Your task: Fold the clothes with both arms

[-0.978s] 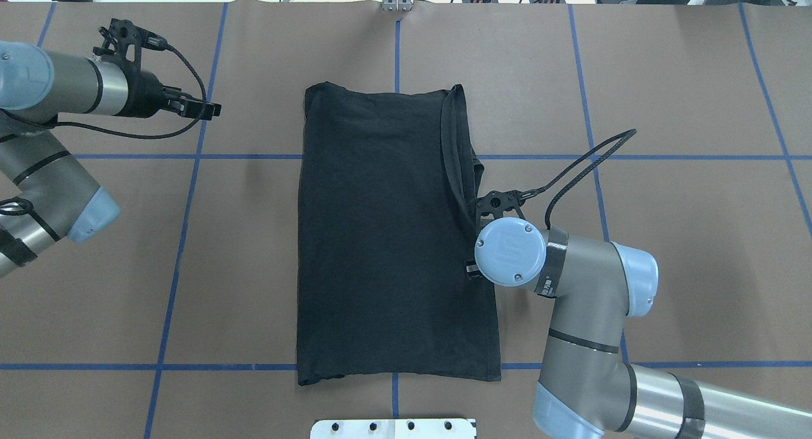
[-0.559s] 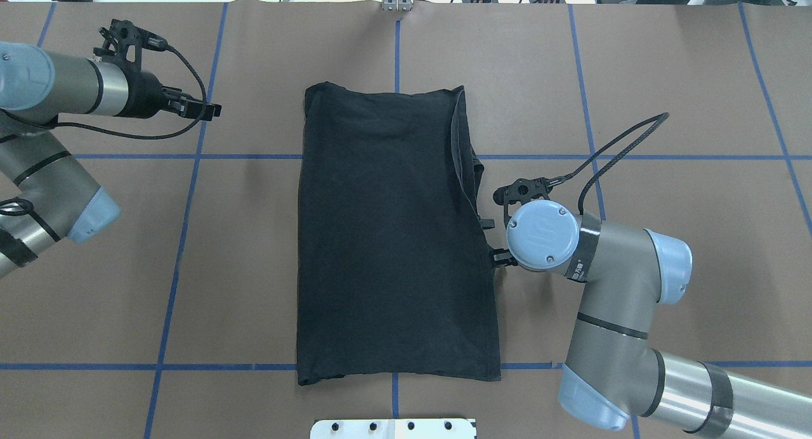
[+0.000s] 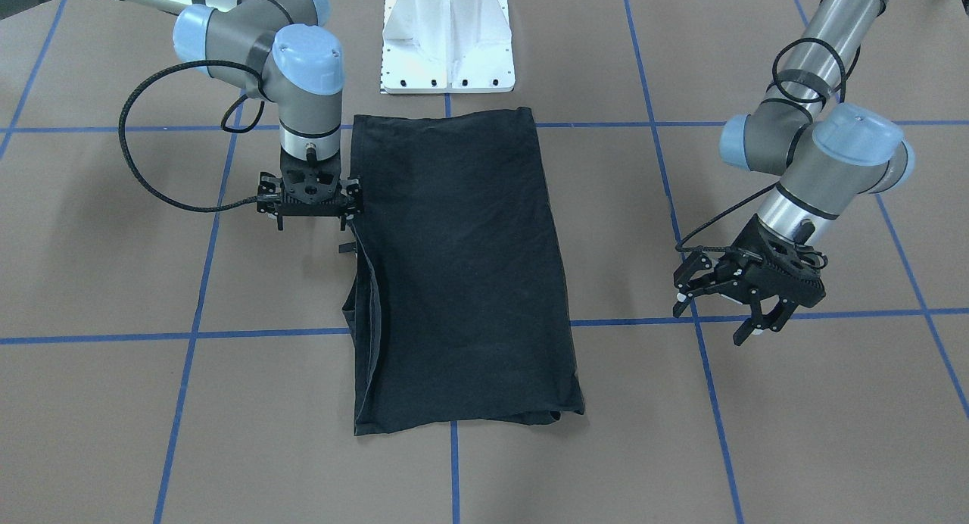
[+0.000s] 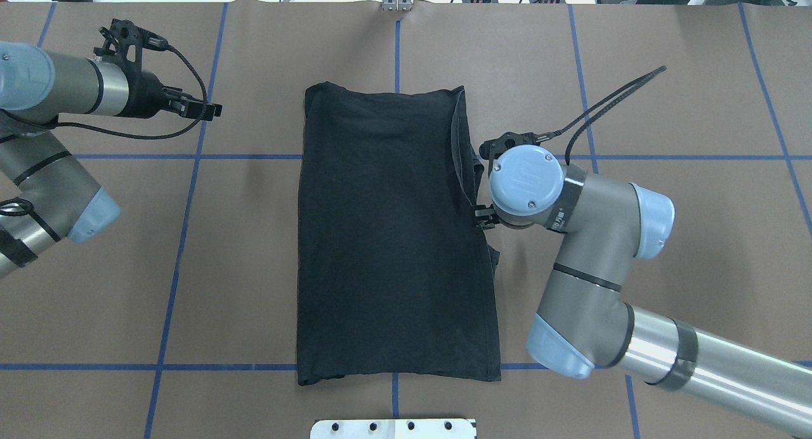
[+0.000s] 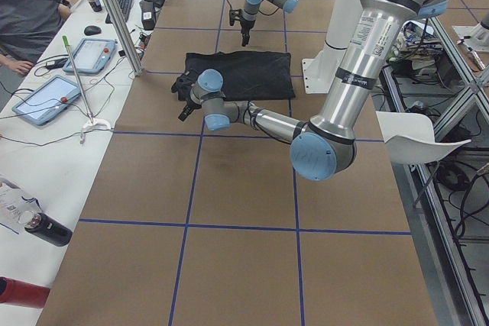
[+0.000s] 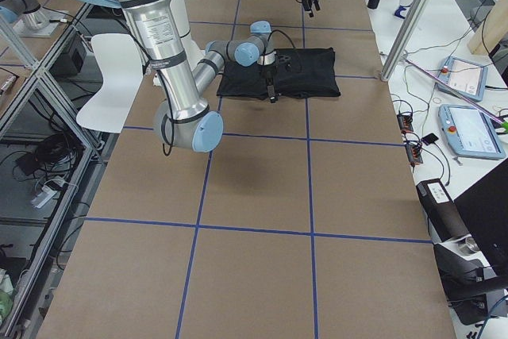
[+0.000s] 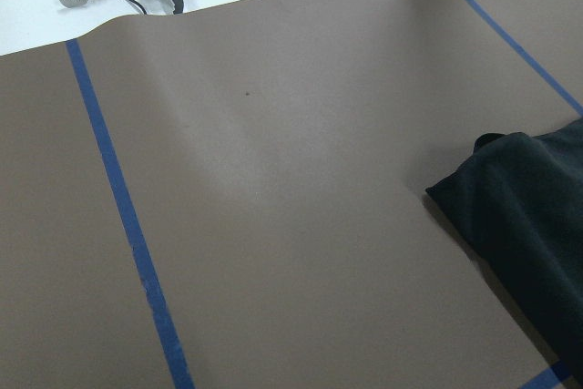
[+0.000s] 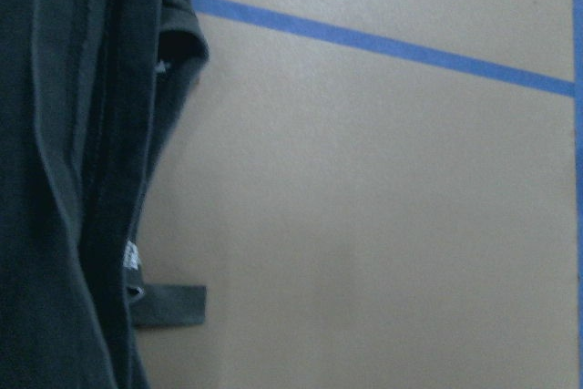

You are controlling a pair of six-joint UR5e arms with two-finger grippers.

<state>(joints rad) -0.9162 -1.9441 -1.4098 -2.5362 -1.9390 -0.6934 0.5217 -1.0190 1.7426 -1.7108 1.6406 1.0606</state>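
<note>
The black T-shirt point(image 4: 393, 236) lies folded into a long rectangle in the middle of the table, plain side up, and also shows in the front view point(image 3: 454, 266). No logo shows. A loose sleeve fold point(image 4: 472, 172) sticks out at its right edge. My right gripper point(image 3: 312, 232) points straight down beside that edge and is open and empty. One fingertip point(image 8: 168, 302) passes above the cloth's edge. My left gripper point(image 3: 761, 323) hovers open and empty well off to the shirt's left point(image 4: 209, 111). The left wrist view shows only a shirt corner point(image 7: 528, 216).
The white pedestal base point(image 3: 447, 47) stands at the robot's side of the shirt. Blue tape lines point(image 4: 177, 236) grid the brown table. An operator point(image 5: 30, 13), tablets point(image 5: 46, 101) and cables line the far bench.
My right gripper has moved off the shirt's right edge, first outward to the right, then toward the far side along the edge. The left arm and the shirt have stayed still.
</note>
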